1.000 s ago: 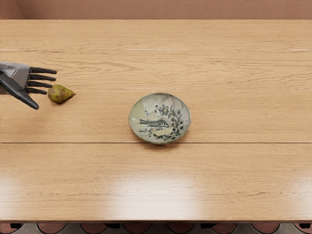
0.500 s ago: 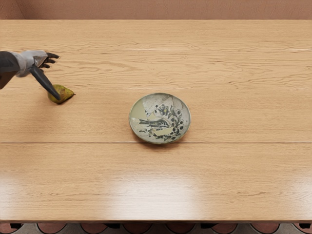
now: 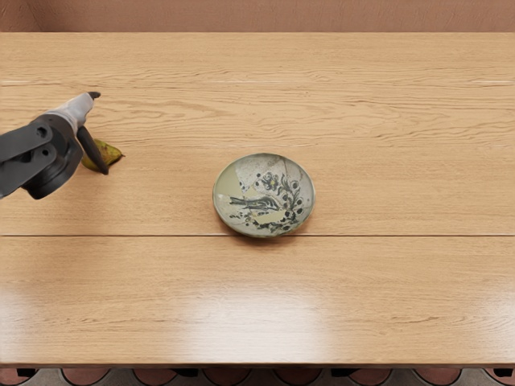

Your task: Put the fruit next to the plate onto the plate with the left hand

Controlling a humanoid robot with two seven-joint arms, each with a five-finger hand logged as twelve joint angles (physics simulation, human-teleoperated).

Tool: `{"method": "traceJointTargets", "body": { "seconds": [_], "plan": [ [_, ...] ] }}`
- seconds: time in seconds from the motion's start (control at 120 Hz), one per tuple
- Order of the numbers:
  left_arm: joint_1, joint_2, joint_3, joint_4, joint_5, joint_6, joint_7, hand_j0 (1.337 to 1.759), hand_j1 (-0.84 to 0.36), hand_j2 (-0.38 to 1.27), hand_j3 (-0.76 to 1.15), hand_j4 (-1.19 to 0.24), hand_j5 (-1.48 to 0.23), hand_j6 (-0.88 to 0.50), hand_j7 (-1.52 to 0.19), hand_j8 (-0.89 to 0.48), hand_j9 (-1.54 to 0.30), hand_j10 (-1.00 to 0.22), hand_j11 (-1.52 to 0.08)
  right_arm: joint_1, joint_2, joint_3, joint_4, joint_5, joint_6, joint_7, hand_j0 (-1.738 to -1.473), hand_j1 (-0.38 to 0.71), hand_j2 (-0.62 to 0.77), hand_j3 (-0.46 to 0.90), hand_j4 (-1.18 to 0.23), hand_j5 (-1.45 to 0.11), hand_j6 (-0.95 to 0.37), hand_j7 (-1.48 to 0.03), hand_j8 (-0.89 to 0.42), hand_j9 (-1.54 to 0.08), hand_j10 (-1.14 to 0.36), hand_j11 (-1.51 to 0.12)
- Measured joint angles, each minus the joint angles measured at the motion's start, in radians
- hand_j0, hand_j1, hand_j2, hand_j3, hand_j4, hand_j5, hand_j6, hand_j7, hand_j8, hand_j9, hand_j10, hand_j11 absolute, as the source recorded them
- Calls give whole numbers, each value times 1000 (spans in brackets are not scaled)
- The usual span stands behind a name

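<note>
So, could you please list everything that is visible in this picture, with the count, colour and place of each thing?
table: one, light wood, fills nearly the whole view
plate: one, pale with a dark painted pattern, near the middle of the table, nothing on it
pear: one, yellow-green, on the table to the left of the plate and apart from it, partly hidden by the hand
wall: one strip, reddish brown, beyond the table's far edge
left hand: one, grey and black, its arm comes in from the left edge, right over the pear; whether it grasps the pear cannot be judged
right hand: not in view
</note>
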State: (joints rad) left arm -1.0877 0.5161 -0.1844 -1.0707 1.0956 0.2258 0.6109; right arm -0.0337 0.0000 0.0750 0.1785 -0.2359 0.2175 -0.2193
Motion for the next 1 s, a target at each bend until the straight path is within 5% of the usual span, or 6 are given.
{"method": "traceJointTargets", "body": {
  "seconds": [0.217,0.533,1.0],
  "plan": [
    [-24,-3,101,0,13,15,0,1658,281,14,0,-62,-76,-63,-76,-63,-76,-62,-75,0,0,0,0,0,0,0,-1658,-323,-4,0,-21,-28,-21,-28,-21,-28,-21,-28],
    [-21,-4,126,0,16,15,0,1658,79,49,0,-231,-296,-233,-296,-233,-295,-231,-295,0,0,0,0,0,0,0,-1658,-323,-4,0,-22,-28,-22,-28,-22,-28,-22,-28],
    [-21,-35,184,2,18,9,0,1658,-22,68,0,-325,-401,-326,-400,-292,-400,-303,-406,0,0,0,0,0,0,0,-1658,-323,-4,0,-22,-28,-21,-28,-21,-28,-21,-28]
  ]
}}
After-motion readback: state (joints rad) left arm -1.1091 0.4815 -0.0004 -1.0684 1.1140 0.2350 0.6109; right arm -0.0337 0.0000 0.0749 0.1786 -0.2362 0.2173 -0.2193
